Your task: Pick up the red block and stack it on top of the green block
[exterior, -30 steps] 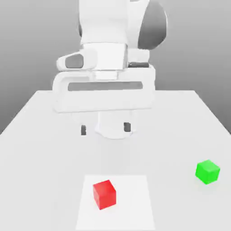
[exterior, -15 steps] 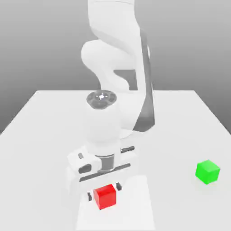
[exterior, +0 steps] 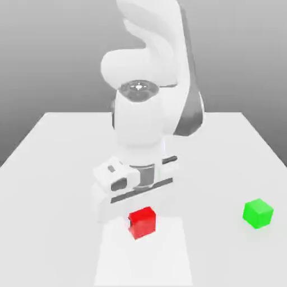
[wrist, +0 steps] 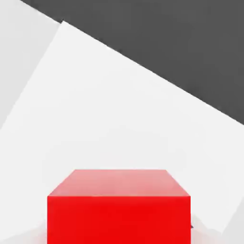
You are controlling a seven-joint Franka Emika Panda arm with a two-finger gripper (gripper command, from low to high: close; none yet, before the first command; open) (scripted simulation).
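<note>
The red block [exterior: 142,222] hangs just under the white hand, a little above the table. My gripper [exterior: 141,212] is shut on it, and the block covers most of the fingers. In the hand view the red block [wrist: 119,207] looms close, with the table below it. The green block [exterior: 258,213] rests on the table at the exterior view's right, well apart from the red one and from the arm.
The white table [exterior: 50,168] stretches to edges at the exterior view's left, right and back. A lighter square patch [exterior: 143,260] lies under the held block. The arm's bulky body [exterior: 148,112] rises behind the hand.
The hand came down over the red block, closed on it, and has since risen with it, shifting a little toward the exterior view's right. The green block has stayed put.
</note>
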